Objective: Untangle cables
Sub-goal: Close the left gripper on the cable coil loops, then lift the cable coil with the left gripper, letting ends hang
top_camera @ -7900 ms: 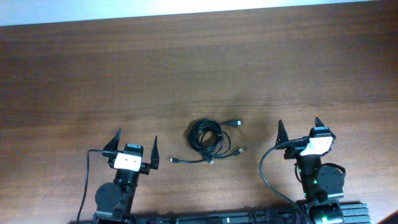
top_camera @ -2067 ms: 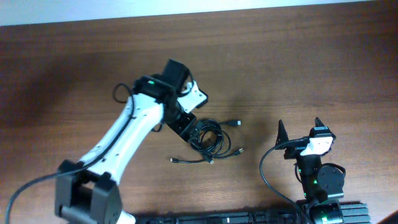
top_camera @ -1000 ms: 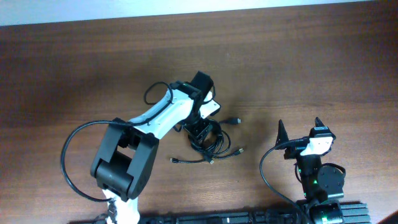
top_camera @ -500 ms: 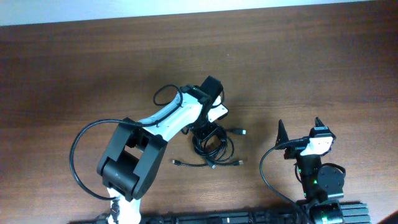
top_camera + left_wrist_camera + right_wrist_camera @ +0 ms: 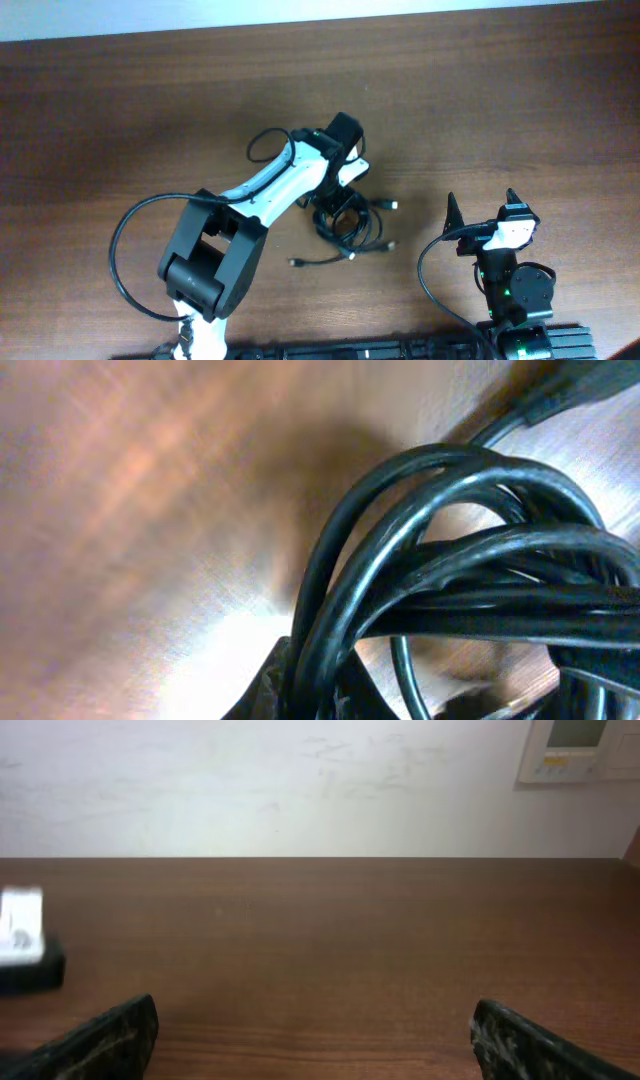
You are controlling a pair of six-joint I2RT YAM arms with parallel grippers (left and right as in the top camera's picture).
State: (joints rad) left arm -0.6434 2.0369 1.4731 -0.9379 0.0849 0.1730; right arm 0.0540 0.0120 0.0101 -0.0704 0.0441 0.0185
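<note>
The cables [image 5: 347,222] are thin black cords bunched in loose loops at mid-table, with small plug ends sticking out to the right [image 5: 392,204] and a loose cord [image 5: 322,262] trailing toward the front. My left gripper [image 5: 335,200] reaches down onto the bundle's far-left edge. In the left wrist view the cables [image 5: 450,580] fill the right half of the frame, and the left gripper [image 5: 315,695] is shut on a couple of strands at the bottom edge. My right gripper [image 5: 482,205] rests open at the front right, apart from the cables, with nothing between its fingers [image 5: 112,1038].
The left arm [image 5: 260,190] stretches diagonally from its base at the front left to the bundle. In the right wrist view there is bare brown table [image 5: 320,940] up to a white wall, with a white-and-black part of the left arm [image 5: 22,945] at the left edge.
The left gripper has closed on the cable bundle. The bundle and its trailing cord have shifted slightly to the right. The right arm has not moved.
</note>
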